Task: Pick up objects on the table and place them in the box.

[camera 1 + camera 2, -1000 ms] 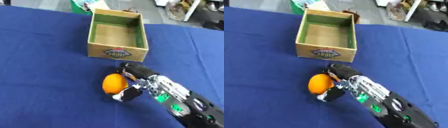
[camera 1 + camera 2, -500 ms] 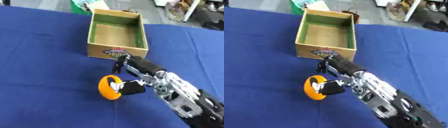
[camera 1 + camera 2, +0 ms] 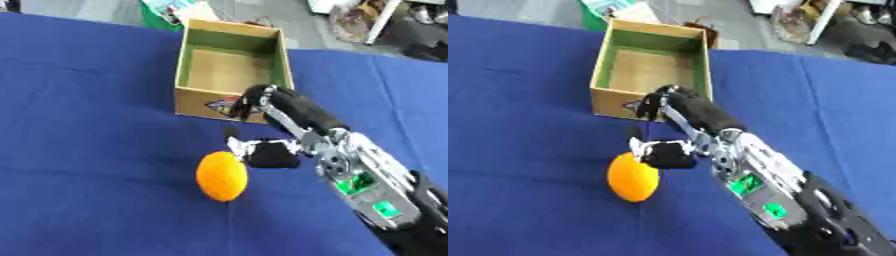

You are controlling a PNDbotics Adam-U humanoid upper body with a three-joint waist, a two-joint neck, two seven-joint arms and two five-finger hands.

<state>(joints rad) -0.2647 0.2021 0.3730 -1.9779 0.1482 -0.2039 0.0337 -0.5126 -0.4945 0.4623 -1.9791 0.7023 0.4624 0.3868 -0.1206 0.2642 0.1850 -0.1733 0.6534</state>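
You are working with one orange (image 3: 220, 176), and it is lying on the blue table (image 3: 79, 150) a little in front of the box (image 3: 230, 75), well apart from its front wall. It is looking smooth, rounded and almost ball-shaped, so it is probably rolling away easily if you are pushing it from one side only. I judge it as light and stiff enough to take a squeeze, but the skin may be slippery under hard fingertips. The best place for taking hold is across its widest part, with the thumb on one side and the fingers on the other side, so it is not popping out upward.

Your right hand (image 3: 278, 150) is reaching in from the lower right and is standing just beside the orange, at its upper right. The thumb and the fingers (image 3: 682, 105) are spread apart with nothing between them; one long finger is stretching toward the front of the box. Whether the thumb tip is touching the orange, I cannot tell for sure, because this part is blurred. The left hand is not showing in either view.

Counting: one orange on the table, one box, and the box is showing only its bare cardboard floor and green inner walls.
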